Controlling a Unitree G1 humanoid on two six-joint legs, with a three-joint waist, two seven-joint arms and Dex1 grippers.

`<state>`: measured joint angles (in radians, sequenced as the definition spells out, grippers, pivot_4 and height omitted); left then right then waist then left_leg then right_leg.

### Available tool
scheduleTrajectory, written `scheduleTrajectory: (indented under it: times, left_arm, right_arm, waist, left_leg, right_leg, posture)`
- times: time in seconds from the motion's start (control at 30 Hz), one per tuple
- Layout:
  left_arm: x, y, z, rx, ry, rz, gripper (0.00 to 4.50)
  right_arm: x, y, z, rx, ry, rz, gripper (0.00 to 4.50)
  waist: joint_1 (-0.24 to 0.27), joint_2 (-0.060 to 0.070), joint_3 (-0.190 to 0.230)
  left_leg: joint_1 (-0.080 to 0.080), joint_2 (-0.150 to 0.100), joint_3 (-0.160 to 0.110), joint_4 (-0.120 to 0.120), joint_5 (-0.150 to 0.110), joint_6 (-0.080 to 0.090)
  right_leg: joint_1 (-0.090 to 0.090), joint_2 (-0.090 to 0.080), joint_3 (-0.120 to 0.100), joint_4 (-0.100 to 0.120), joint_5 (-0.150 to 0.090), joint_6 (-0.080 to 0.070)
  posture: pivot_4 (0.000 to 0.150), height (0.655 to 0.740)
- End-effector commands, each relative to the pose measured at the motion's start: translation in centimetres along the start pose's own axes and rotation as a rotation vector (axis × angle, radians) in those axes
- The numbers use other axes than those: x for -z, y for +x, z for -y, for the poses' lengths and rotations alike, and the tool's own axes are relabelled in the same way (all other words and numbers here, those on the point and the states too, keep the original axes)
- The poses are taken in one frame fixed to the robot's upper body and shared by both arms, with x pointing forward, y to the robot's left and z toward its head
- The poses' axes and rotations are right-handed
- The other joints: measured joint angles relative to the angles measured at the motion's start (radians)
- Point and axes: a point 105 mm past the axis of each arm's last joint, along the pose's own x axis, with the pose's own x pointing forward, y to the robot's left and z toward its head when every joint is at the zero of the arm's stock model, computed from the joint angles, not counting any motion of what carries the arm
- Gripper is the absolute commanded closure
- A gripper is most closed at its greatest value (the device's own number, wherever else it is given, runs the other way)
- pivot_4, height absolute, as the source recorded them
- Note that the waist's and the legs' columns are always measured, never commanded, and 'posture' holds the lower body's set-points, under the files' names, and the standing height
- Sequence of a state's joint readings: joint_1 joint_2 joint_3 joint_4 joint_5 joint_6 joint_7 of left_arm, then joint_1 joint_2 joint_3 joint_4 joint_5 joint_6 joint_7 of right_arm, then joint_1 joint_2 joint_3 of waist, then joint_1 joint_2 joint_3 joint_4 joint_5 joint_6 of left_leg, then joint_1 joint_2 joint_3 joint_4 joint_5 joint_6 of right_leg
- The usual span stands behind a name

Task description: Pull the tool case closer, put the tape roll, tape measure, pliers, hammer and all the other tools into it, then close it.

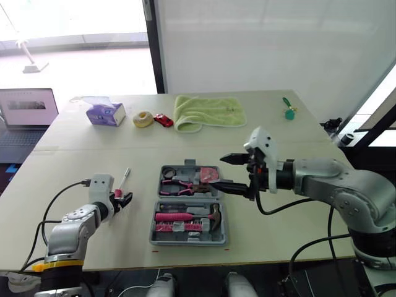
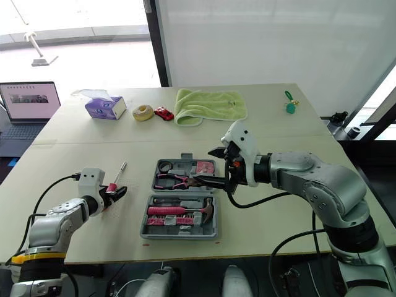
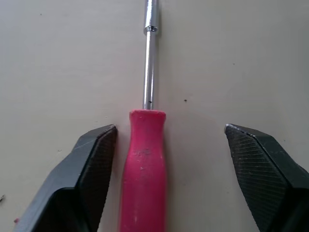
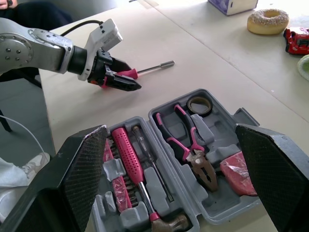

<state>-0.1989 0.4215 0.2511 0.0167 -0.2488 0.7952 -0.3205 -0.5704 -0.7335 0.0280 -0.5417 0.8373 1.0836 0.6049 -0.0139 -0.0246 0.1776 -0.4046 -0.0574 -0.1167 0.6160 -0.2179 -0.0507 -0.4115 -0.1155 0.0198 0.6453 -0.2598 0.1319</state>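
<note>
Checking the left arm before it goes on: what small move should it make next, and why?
Probably close the left gripper on the red-handled, silver-shafted screwdriver: its open black fingers straddle the handle, lying on the beige table outside the grey plastic tool case.

The right gripper [image 4: 169, 133] hung over the open case [image 4: 241, 118], its fingers wide apart. One half held the hammer [image 4: 129, 154]. The other held the pliers [image 4: 188, 145], tape roll [image 4: 199, 104] and pink tape measure [image 4: 239, 176]. Left of the case, the left gripper [image 4: 126, 84] sat at the pink handle of a screwdriver [image 4: 149, 69] on the table [image 4: 203, 53]. Farther off lay a doughnut [image 4: 268, 21], with a red toy car [image 4: 297, 39] just beside it.
</note>
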Motion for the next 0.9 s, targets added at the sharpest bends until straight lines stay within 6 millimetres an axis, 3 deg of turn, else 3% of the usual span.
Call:
scheduleTrajectory:
  times: [0.03, 0.13, 0.37, 0.6, 0.7, 0.9]
  left_arm:
    - [1.6, 0.4, -0.2, -0.009, -0.027, -0.059, 2.53]
    - [0.8, 1.0, 0.2, 0.01, -0.001, -0.042, 3.94]
    - [-0.8, 0.9, -0.1, 0.02, 0.051, 0.023, 3.92]
    - [-5.5, -0.1, 0.2, 0.121, 0.216, 0.12, 3.92]
    - [-6.5, -0.4, 0.1, 0.145, 0.258, 0.11, 3.92]
    - [-1.7, -0.6, -0.7, 0.176, 0.223, -0.165, 3.92]
  right_arm:
    - [-1.0, 0.0, 0.0, 0.0, -0.033, 0.033, 0.0]
    - [-1.0, 0.0, 0.0, 0.001, -0.031, 0.035, 0.0]
    - [-0.6, 0.2, -0.1, -0.002, -0.027, 0.03, 0.0]
    - [-0.4, -0.2, -0.2, -0.009, -0.025, 0.028, 0.0]
    - [-0.3, -0.4, -0.1, -0.013, -0.023, 0.019, 0.0]
    - [0.6, -0.6, -0.6, -0.021, -0.01, 0.003, 0.0]
  waist:
    - [0.002, 0.0, 0.0]
    - [0.007, 0.0, 0.0]
    - [0.018, 0.0, 0.0]
    - [0.02, -0.001, 0.001]
    - [0.019, -0.001, 0.001]
    - [-0.003, 0.0, 0.001]
  left_leg:
    - [0.0, 0.0, 0.0, 0.0, 0.0, 0.0]
    - [0.0, 0.0, 0.0, 0.0, 0.0, 0.0]
    - [0.0, -0.001, -0.001, 0.001, 0.0, 0.0]
    - [-0.003, -0.001, -0.001, 0.001, 0.0, 0.0]
    - [-0.003, -0.001, -0.001, 0.001, 0.0, 0.0]
    - [-0.003, -0.001, -0.001, -0.001, 0.0, 0.0]
  right_leg:
    - [0.0, 0.0, 0.0, 0.0, 0.0, 0.0]
    - [0.001, -0.001, 0.0, 0.0, 0.0, 0.0]
    - [0.002, -0.001, -0.001, -0.001, 0.0, 0.0]
    - [-0.001, -0.001, -0.001, -0.001, 0.0, 0.0]
    - [-0.001, -0.001, -0.002, -0.001, 0.0, 0.0]
    - [-0.001, -0.001, -0.002, -0.002, 0.0, 0.0]
  posture:
    - [0.15, 0.7375]
    - [0.15, 0.7375]
    - [0.15, 0.7375]
    - [0.15, 0.7375]
    - [0.15, 0.7375]
    - [0.15, 0.7375]
